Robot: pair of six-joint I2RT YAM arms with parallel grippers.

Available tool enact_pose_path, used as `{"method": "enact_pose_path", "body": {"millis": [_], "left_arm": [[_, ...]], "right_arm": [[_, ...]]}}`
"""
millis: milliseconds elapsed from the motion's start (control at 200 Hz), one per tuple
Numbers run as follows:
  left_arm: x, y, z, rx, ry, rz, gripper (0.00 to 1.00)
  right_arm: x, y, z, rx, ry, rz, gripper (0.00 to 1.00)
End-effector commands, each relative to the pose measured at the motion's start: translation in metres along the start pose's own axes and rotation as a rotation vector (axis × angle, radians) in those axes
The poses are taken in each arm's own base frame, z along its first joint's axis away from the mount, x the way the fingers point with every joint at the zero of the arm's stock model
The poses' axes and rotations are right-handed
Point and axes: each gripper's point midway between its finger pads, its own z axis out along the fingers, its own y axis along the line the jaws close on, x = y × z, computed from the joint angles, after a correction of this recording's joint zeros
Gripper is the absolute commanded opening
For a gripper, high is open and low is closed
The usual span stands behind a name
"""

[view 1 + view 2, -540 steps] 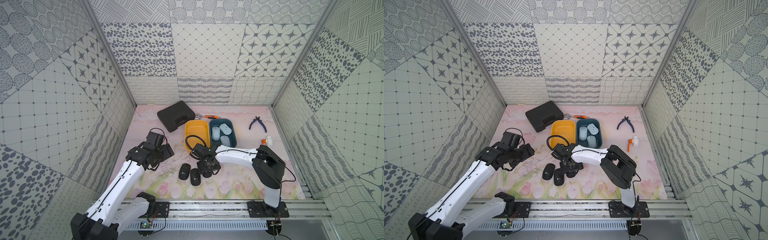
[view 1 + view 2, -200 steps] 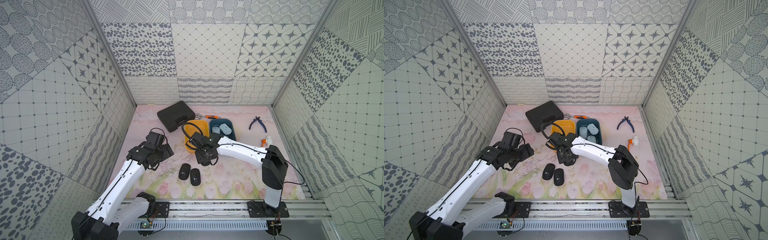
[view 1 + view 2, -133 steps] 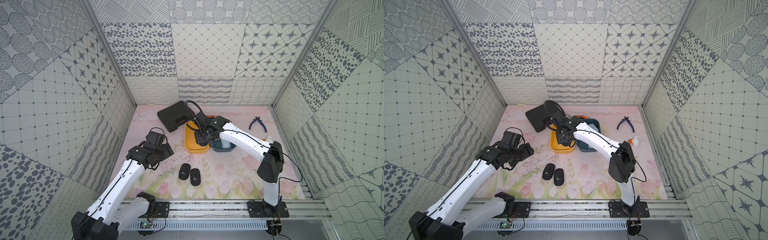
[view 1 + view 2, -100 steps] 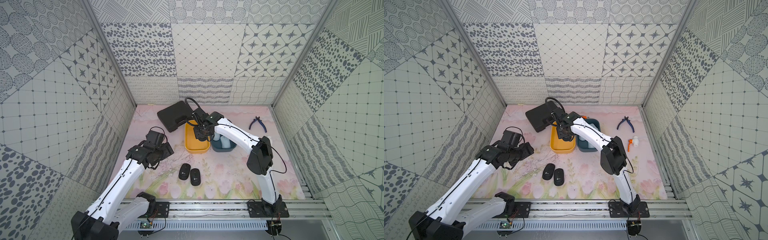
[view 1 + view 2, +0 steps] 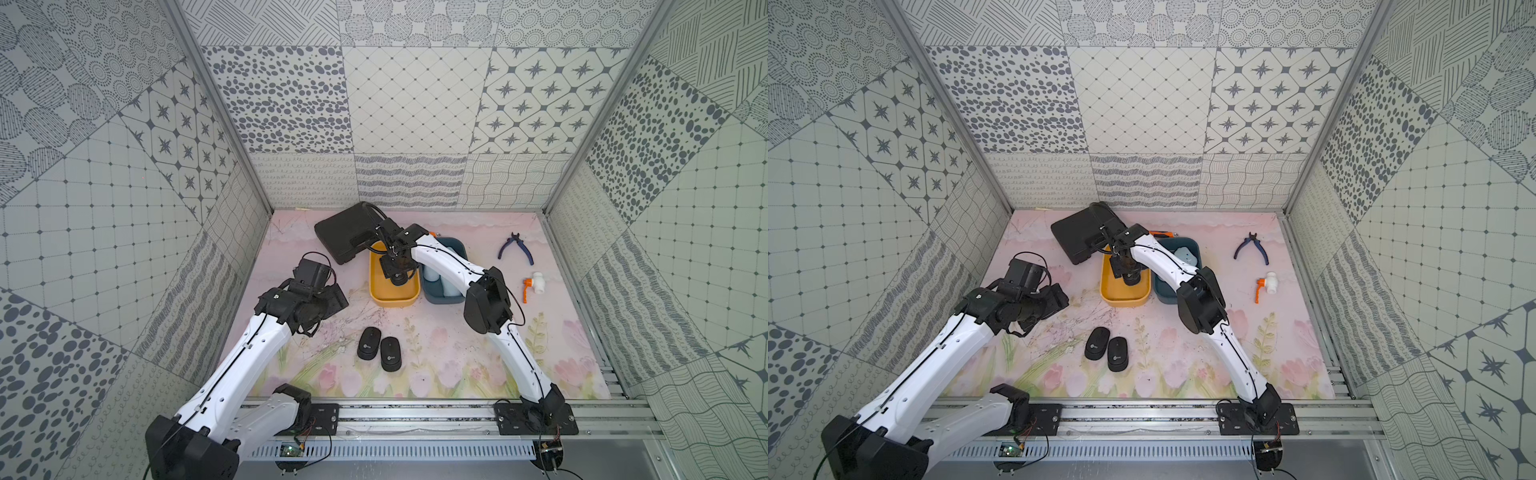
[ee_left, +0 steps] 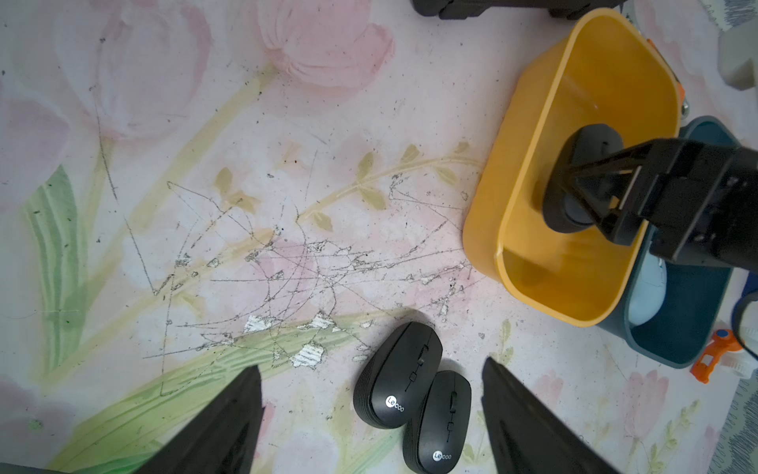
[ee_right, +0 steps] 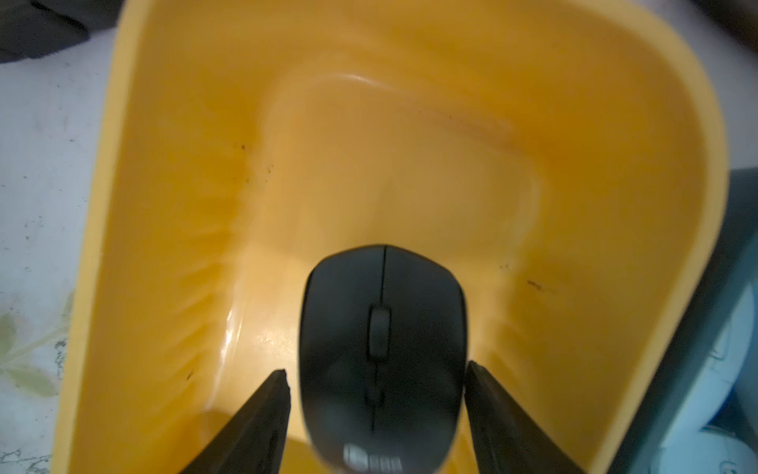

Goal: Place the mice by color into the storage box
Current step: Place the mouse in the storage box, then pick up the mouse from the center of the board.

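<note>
Over the yellow box: the right gripper (image 7: pixel 375 369) hangs low inside the yellow box (image 5: pixel 392 302), pointing down.
Right jaws: open a bit wider than the black mouse (image 7: pixel 381 349) between them. I see a thin gap on one side, so I think it has let go.
Black mouse: inside the yellow box, about the middle. It looks blurry, so I cannot tell if it lies on the bottom yet.
Blue box (image 5: pixel 459 249): right up against the yellow box, on its right. A pale blue mouse (image 5: pixel 1185 254) shows inside. The arm hides the rest.
Two black mice (image 5: pixel 369 343) (image 5: pixel 390 353): on the mat, near side of the yellow box, side by side and touching. Their long way runs near to far, white logos at the near end.
Left gripper (image 6: pixel 371 363): wide open, holding nothing, above the mat left of the yellow box.
What matters next: the two mice lie near and right of the left gripper, near and left of the right one. The left one looks a little closer. Jaws would have to close from left and right.
</note>
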Motion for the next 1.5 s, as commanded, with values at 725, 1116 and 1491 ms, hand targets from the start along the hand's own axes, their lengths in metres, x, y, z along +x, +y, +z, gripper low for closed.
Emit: {"method": "enact_pose_path", "body": {"millis": [725,1116,1491], "left_arm": [[-0.004,0.014,-0.034,-0.012,-0.072,0.024,0.89],[0.004,0.023,-0.032,-0.014,-0.073,0.024,0.89],[0.007,0.029,-0.031,-0.029,-0.073,0.024,0.89]], "right_arm": [[0.188,0.085,-0.095,-0.135,0.134,0.043,0.78],[0.222,0.105,-0.069,-0.159,0.196,0.113,0.8],[0.236,0.112,-0.052,-0.152,0.253,0.119,0.8]]}}
